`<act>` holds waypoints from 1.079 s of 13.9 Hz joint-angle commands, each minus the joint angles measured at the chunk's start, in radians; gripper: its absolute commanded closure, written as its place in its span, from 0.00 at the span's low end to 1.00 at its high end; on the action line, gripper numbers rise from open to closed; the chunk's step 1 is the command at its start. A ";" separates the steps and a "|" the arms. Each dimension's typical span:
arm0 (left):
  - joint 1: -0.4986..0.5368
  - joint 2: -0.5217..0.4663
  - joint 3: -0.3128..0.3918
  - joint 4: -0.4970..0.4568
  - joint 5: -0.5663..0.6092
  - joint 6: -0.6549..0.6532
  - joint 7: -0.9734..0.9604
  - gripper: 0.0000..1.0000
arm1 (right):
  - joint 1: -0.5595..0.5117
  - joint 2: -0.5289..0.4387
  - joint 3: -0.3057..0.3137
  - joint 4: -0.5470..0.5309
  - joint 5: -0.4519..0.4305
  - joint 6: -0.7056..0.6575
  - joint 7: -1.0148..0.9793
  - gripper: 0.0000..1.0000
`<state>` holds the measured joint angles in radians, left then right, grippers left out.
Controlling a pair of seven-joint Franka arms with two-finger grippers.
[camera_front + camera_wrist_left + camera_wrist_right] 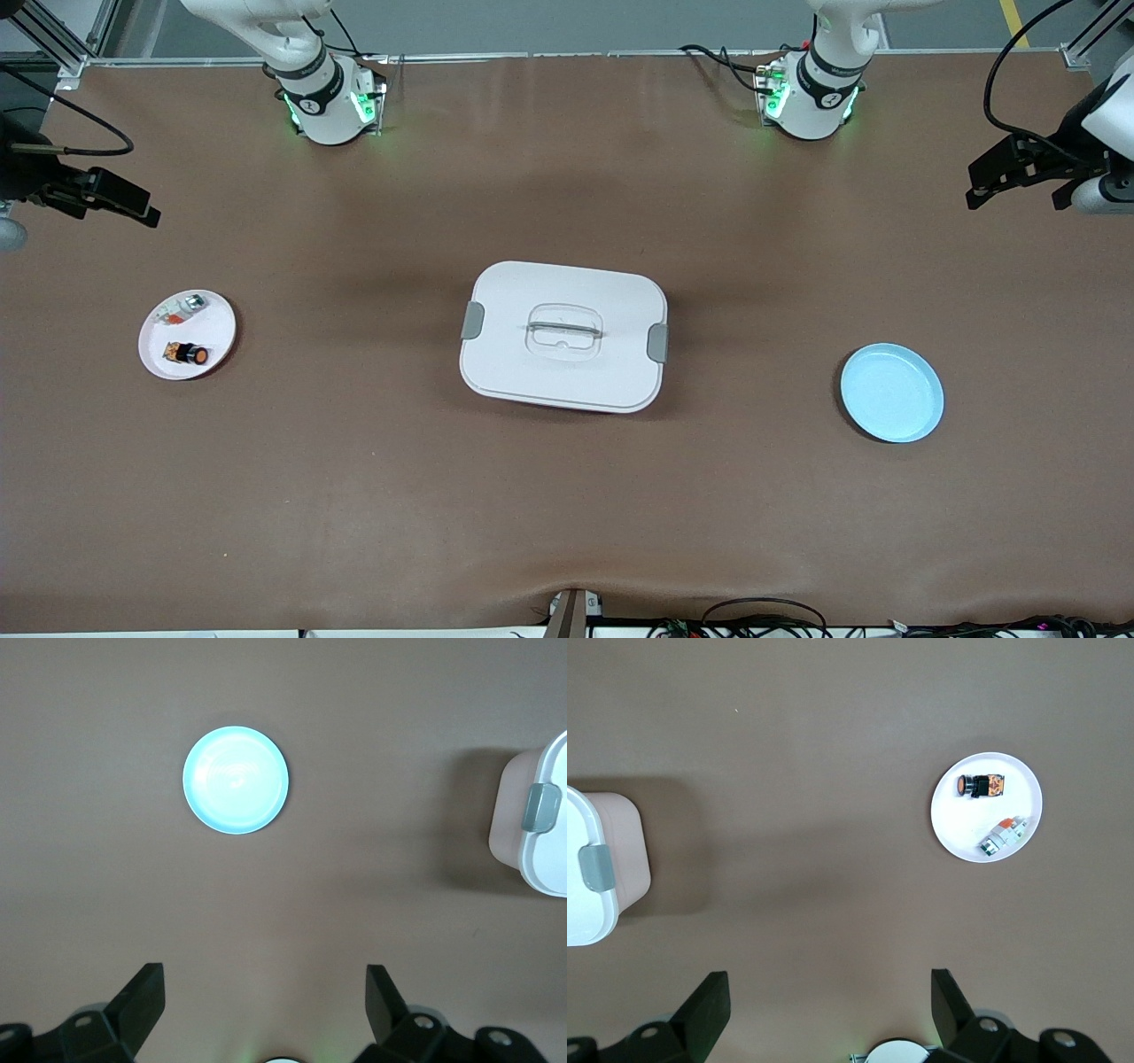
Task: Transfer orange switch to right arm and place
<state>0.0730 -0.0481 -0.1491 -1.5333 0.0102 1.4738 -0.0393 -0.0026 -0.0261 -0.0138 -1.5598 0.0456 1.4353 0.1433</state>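
Orange marks both small parts on the white plate (188,335), so a grab could take the whitish part with the red-orange tab (182,308) instead of the orange switch (188,354) just beside it. That plate sits well below the right gripper (133,208), which hangs wide and empty at its arm's end of the table. The left gripper (1019,182) waits equally wide and empty, well apart from the switch, high above bare table.

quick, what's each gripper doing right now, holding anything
Left gripper: open, empty, over bare table.
Right gripper: open, empty, over bare table.

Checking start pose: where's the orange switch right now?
The orange switch lies on the white plate toward the right arm's end of the table, nearer the front camera than the whitish-silver part sharing that plate.
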 commanded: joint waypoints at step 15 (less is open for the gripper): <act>0.001 0.016 -0.001 0.032 -0.015 0.002 -0.016 0.00 | -0.019 -0.118 0.001 -0.141 0.010 0.076 -0.025 0.00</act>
<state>0.0728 -0.0420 -0.1496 -1.5240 0.0102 1.4790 -0.0431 -0.0097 -0.1172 -0.0220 -1.6727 0.0456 1.4932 0.1319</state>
